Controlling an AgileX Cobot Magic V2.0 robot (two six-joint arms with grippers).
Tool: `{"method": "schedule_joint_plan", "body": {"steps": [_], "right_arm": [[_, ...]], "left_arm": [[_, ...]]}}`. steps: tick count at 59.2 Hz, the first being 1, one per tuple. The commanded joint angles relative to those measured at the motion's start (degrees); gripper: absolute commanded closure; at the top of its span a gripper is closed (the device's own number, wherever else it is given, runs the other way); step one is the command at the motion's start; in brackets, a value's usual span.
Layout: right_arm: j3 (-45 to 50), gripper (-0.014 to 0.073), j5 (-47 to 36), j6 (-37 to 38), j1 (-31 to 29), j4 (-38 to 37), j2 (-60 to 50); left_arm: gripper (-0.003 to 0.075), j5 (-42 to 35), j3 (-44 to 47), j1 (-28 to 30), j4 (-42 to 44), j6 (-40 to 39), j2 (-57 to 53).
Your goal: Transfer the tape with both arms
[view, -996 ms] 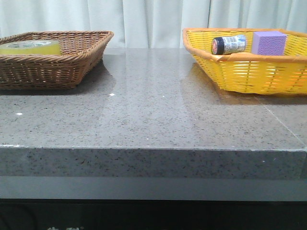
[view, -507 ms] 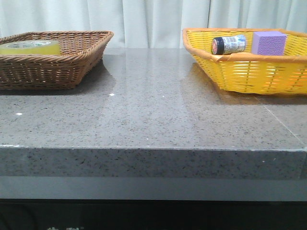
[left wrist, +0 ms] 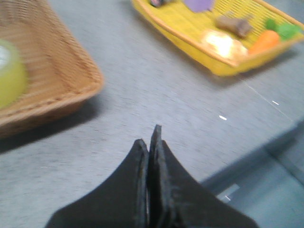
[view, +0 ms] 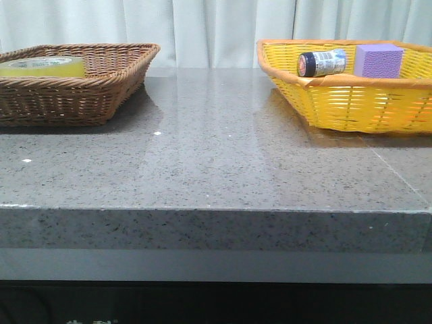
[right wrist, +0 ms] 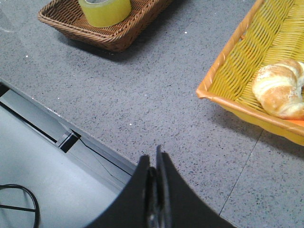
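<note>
the front view sits low, near the edge of the grey stone table (view: 216, 162), looking level across it toward a pale curtain (view: 216, 30). a brown basket (view: 74, 84) stands far left, a yellow basket (view: 351, 88) far right. the left wrist view looks down from above the table's near edge, past the left gripper (left wrist: 151, 137), blurred. the right wrist view looks down from above that same edge, past the right gripper (right wrist: 153, 159). all three views share both baskets and the table between them.
</note>
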Motion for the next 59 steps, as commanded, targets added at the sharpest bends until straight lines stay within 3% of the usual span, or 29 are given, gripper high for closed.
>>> {"method": "schedule_joint_plan", "body": {"steps": [1, 12, 23, 35, 46, 59], "right_arm": [[-1.35, 0.0662, -3.54, -0.25, -0.12, 0.56, -0.11], [-1.35, 0.0662, -3.61, -0.25, -0.12, 0.56, -0.11], [-1.35, 0.0662, -3.61, -0.25, -0.12, 0.56, -0.11], [-1.35, 0.0662, -3.61, -0.25, -0.12, 0.56, -0.11], [-1.35, 0.0662, -3.61, -0.25, -0.12, 0.56, -0.11], [-1.35, 0.0662, -3.61, -0.25, -0.12, 0.56, -0.11]], "left_arm": [[0.074, -7.2, 2.28, 5.01, 0.08, 0.14, -4.34], [0.074, -13.68, 13.24, 15.91, 0.08, 0.14, -16.96], [0.074, -13.79, 19.79, 23.46, -0.2, 0.14, -26.13], [0.074, -15.57, 25.19, 24.16, -0.05, -0.88, -30.52], [0.074, -16.11, 28.35, 24.07, 10.7, -13.29, -32.49], [0.074, -23.32, 33.94, 24.07, 11.25, -13.64, -34.86]]}}
